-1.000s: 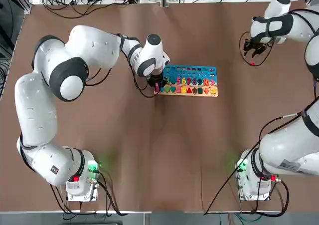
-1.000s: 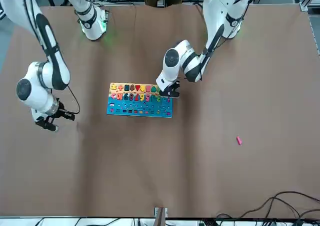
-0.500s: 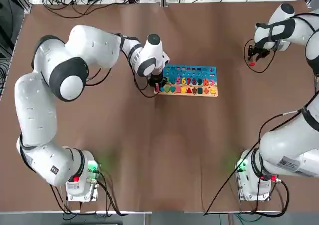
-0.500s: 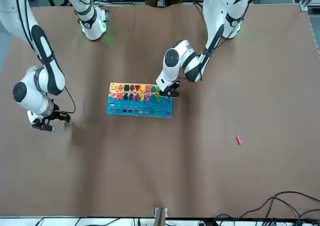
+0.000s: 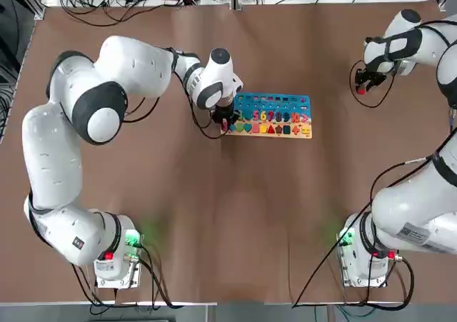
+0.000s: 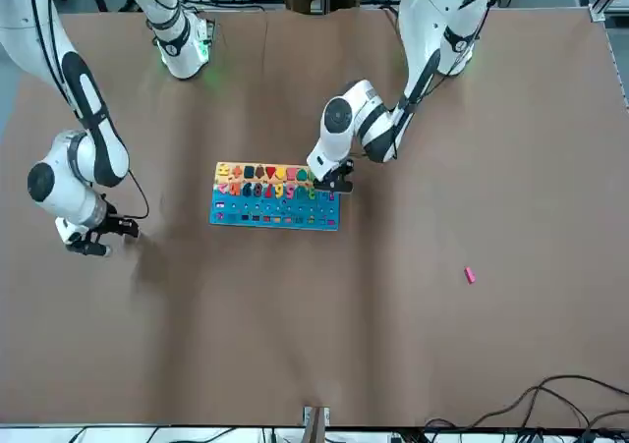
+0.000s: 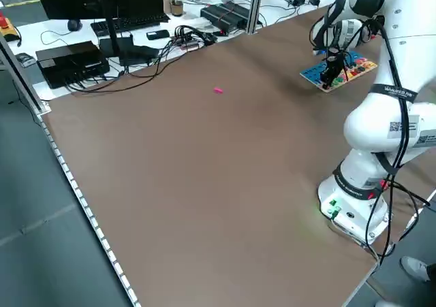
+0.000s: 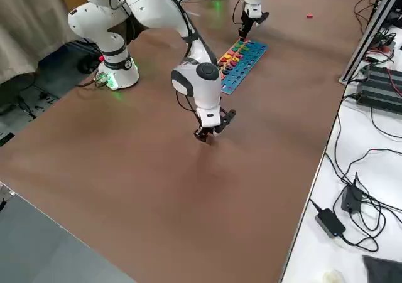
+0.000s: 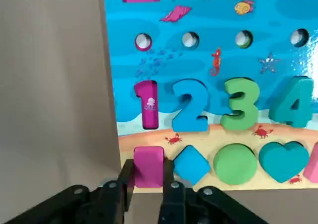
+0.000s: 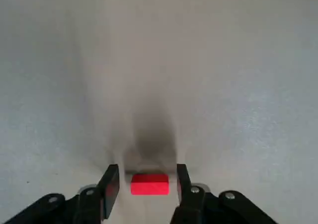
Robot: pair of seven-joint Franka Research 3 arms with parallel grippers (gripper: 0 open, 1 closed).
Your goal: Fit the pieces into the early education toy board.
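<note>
I have the toy board [image 5: 272,115] lying flat a little past the middle of the table [image 5: 214,193], blue half away from the arm bases, tan strip nearer them.

My left gripper [image 5: 225,124] sits at the board's nine o'clock end in the top view. In the left wrist view its fingers [image 9: 171,194] are clamped on a pink block [image 9: 148,166], which sits at the end of the tan strip beside a blue diamond [image 9: 192,163]; whether the block is seated in its slot I cannot tell.

My right gripper [image 5: 363,85] is well off at the board's two o'clock, close over bare tabletop. In the right wrist view a red piece [image 10: 149,184] lies between its fingers [image 10: 111,189] with a thin gap on each side, so the jaws stand apart and are not pressing it.

One more pink piece [image 6: 470,275] lies alone on the table, well apart from the board, at about four o'clock from it in the front view.
</note>
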